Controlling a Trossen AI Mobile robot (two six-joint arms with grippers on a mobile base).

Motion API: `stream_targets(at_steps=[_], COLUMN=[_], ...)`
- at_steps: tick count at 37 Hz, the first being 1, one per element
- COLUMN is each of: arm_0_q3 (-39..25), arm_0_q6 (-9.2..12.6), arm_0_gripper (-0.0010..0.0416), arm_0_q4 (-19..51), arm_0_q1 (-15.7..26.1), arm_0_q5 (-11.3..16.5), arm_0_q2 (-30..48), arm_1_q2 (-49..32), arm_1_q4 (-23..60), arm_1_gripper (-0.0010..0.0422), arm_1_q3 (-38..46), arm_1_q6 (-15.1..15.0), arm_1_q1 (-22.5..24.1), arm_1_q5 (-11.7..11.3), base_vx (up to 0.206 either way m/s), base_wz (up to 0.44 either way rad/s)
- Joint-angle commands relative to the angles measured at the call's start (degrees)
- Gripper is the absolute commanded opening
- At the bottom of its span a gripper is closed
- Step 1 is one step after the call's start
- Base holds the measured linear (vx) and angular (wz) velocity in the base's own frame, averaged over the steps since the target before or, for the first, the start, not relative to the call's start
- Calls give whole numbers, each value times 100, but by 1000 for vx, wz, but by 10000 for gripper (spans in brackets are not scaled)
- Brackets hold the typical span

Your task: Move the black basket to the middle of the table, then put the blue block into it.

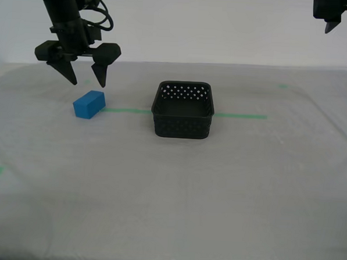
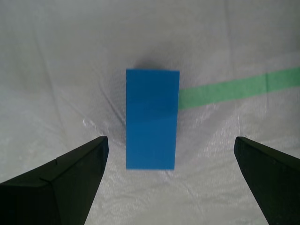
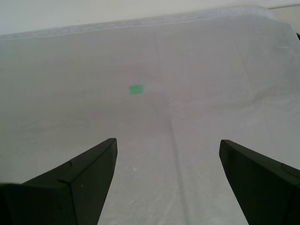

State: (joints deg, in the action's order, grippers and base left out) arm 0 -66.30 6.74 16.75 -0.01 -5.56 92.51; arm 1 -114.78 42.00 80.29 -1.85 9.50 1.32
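Exterior view first: you can see the black basket [image 1: 183, 109] sitting upright near the middle of the table [image 1: 175, 211], right on the thin green tape line [image 1: 241, 116], which runs out from both of its sides. The blue block [image 1: 88, 104] lies on the cloth toward the exterior view's left, well apart from the basket, at the end of that tape line. My second gripper [image 1: 83, 74] hangs just above the block with its jaws spread wide and nothing between them; in the second wrist view you see the block [image 2: 152, 119] lying between the two dark fingers [image 2: 70, 180], untouched. My first gripper [image 1: 345, 25] is raised at the exterior view's top right, jaws also apart and empty, and its wrist view shows you only cloth and a small green tape bit [image 3: 136, 89].
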Motion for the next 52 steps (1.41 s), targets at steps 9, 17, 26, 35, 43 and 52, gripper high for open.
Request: stream_targets(at_steps=[9,17,26,35,43,52], arm_0_q3=[-4,-4,-4,-4,-4,-4], arm_0_q6=[15,15,13,13,13,13], arm_0_gripper=[302,301,314,297,310,308], arm_0_q4=[-7,-4,-4,-4,-4,-4], arm_0_q1=[7,7,4,4,7,7], arm_0_q5=[15,15,15,15,15,15], arm_0_q2=[-2,-2,-2,-2,-2,-2], arm_1_q2=[-673,-1027,-1012,-1047,-1047,-1047], arm_1_q4=[11,4,35,50,72,74], arm_1_gripper=[368,369,369,359,276,150], arm_1_q3=[398,437,404,404,404,404], arm_1_q6=[-63,-166,-363,-409,-411,-391], arm_1_q1=[-4,-7,-2,-2,-2,-2], arm_1_q5=[-105,-103,-87,-83,-83,-83], base_vx=[0,0,0,0,0,0], base_wz=[0,0,0,0,0,0])
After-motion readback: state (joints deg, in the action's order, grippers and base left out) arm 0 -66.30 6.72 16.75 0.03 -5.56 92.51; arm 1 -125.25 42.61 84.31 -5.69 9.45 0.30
